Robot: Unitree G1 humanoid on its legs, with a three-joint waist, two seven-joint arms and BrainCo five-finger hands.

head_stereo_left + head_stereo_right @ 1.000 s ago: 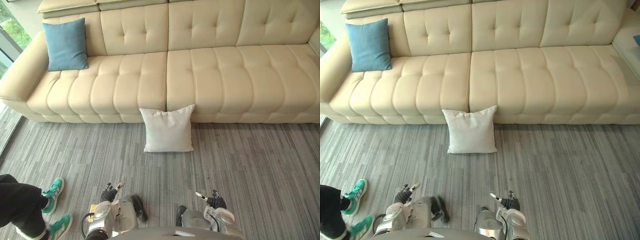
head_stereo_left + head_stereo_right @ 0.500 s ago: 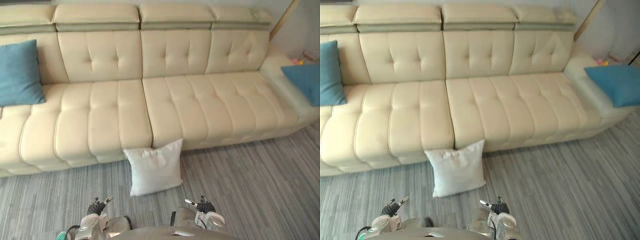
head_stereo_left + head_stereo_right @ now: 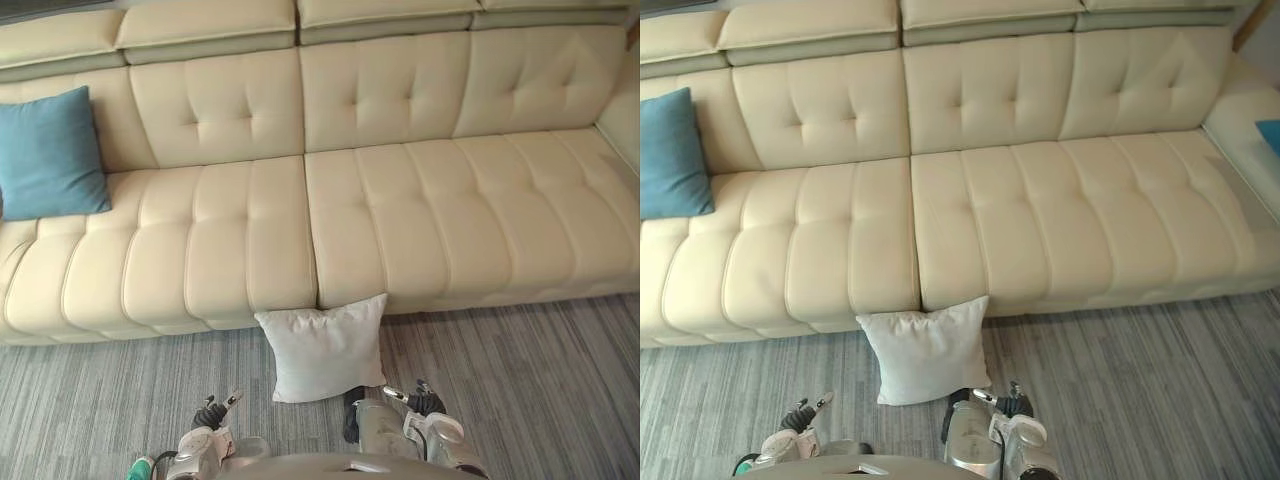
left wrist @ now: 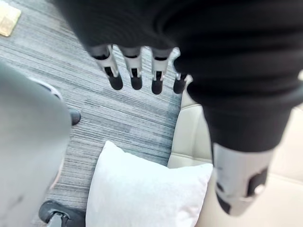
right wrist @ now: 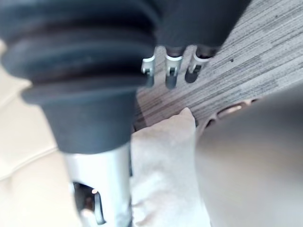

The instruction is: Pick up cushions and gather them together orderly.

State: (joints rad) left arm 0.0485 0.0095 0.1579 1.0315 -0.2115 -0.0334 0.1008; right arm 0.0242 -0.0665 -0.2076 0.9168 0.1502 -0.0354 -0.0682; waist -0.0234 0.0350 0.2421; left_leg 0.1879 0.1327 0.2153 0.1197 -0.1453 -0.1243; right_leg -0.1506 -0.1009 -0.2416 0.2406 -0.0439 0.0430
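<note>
Three cushions sit well apart around a cream sofa (image 3: pixel 400 200). At far left, a blue cushion (image 3: pixel 50 152), square and plump, stands propped against the backrest. Low in the frame, the robot's left hand (image 3: pixel 213 412) hangs empty over the grey carpet (image 3: pixel 100 400), fingers (image 4: pixel 114 78) straight. Between the hands, a white cushion (image 3: pixel 325 348) stands on the floor, leaning on the sofa's front, its fabric plain and faintly creased. The right hand (image 3: pixel 420 402), just beside its lower corner, is likewise empty, fingers relaxed. Soft and light, the white cushion will likely sag under a pinch; a hold on both side edges looks safest.
</note>
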